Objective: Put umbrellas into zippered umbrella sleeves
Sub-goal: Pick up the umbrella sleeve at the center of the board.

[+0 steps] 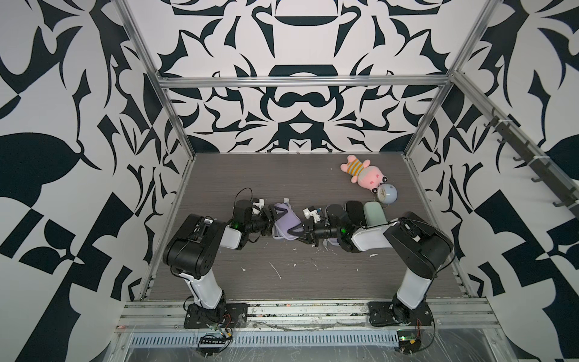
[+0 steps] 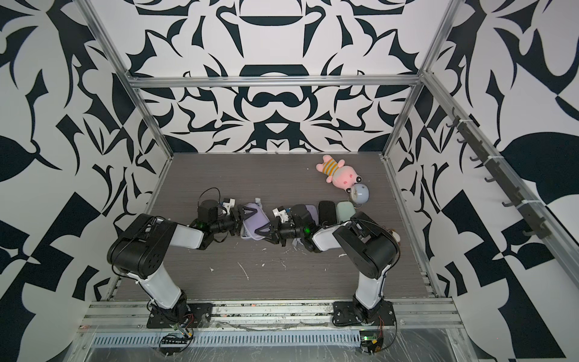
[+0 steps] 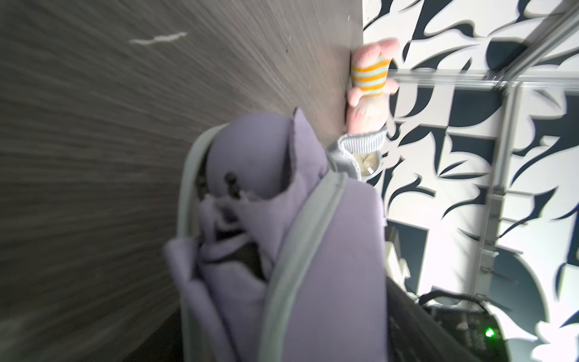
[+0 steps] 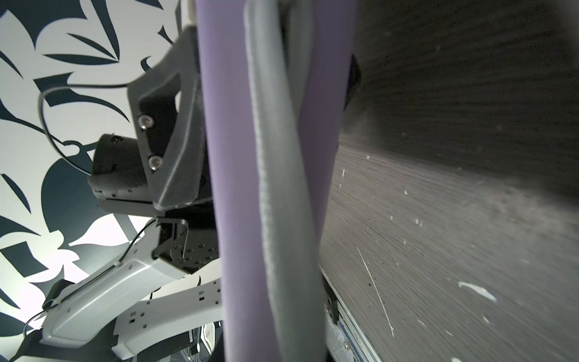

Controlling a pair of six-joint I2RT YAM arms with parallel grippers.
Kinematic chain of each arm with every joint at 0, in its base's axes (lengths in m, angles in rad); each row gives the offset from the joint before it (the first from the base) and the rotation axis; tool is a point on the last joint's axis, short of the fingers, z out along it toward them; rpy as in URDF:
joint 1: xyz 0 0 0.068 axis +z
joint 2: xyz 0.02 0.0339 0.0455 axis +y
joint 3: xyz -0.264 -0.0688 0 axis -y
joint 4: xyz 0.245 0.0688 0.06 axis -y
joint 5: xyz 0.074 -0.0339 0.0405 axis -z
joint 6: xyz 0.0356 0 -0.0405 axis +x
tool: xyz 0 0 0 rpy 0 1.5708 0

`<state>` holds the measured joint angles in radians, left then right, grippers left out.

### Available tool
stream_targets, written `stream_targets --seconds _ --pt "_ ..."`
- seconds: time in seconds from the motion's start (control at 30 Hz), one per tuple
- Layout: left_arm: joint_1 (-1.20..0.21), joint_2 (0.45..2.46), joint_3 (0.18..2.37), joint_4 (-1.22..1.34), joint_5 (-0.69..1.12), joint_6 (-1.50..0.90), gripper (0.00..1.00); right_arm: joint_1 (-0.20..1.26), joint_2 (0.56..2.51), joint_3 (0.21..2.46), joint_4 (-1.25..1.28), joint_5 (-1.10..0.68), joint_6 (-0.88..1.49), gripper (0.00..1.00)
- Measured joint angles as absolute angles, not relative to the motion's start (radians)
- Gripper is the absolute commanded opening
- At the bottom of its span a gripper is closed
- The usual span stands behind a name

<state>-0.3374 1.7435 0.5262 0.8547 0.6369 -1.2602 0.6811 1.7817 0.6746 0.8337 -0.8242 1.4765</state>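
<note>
The grey wood-grain tabletop (image 1: pixel 282 275) carries everything. The black-and-white left arm (image 1: pixel 200 238) and right arm (image 1: pixel 416 241) bend in from the near edge and meet over its middle.

Between them is the lilac oblong hard-shell zip case (image 1: pixel 286 221), set aslant with its two shells part open. I cannot tell whether it rests on the board or hangs just above it.

The left pincer (image 1: pixel 275 221) is at the case's left end, jaws straddling it. In the right wrist view one of its dark fingers (image 4: pixel 169 125) lies flat against one shell, and the tip of the other shows against the opposite shell. It is closing on the case across its thickness.

The right pincer (image 1: pixel 300 227) meets the case's right end. Its jaws are nearly together; whether they are gripping cannot be told.

Behind the right forearm three more cases stand side by side: a second lilac case (image 2: pixel 311 210), a black case (image 2: pixel 326 211) and a mint green case (image 2: pixel 344 210).

In the left wrist view the lilac folded fabric umbrella (image 3: pixel 247 156) sits inside the part-open case, its crumpled cloth bulging out between the shells.

Near the far right corner lies a pink plush toy in a striped top (image 1: pixel 366 174), its head touching a round pale-blue clock (image 1: pixel 387 192).

A grey zip band (image 3: pixel 300 235) edges each shell.
</note>
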Motion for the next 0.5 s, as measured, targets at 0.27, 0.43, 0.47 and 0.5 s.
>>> stream_targets --seconds 0.27,0.43,0.47,0.5 --pt "-0.374 1.72 0.527 0.941 0.641 -1.312 0.42 0.687 1.631 0.674 0.676 -0.72 1.364 0.72" --pt "-0.408 1.714 0.527 1.024 0.627 -1.363 0.17 0.69 1.558 0.671 0.597 -0.644 1.3 0.74" --pt "-0.411 1.714 0.527 1.046 0.627 -1.377 0.14 0.688 1.548 0.666 0.593 -0.637 1.286 0.74" --pt "-0.413 1.714 0.527 1.073 0.625 -1.395 0.09 0.688 1.535 0.658 0.593 -0.63 1.271 0.75"
